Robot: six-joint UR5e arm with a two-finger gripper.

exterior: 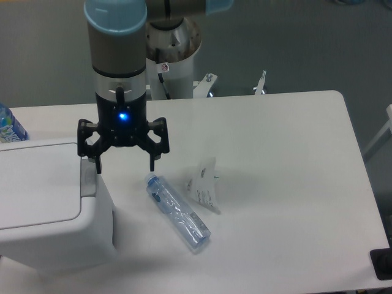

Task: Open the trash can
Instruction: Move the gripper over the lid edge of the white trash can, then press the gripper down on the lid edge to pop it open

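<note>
One trash can, white and boxy with rounded corners, stands at the left edge of the white surface, partly cut off by the frame. Its flat rectangular lid panel lies level with the body, so the can is closed and its contents cannot be seen. One small grey push button sits at the right end of the top, beside the lid panel.

One arm descends from above, ending in one end effector with a blue light on its body. Its two fingers point downward and stand wide apart, gripping nothing. The left-hand fingertip hangs at the button's upper edge; contact cannot be confirmed. The other finger hangs over bare surface.

Two bottles are visible. One clear plastic bottle lies on its side just right of the can; whether it holds liquid cannot be told. A second bottle, blue-labelled, shows partly at the far left edge behind the can. One white crumpled wrapper lies just beside the lying bottle.
</note>
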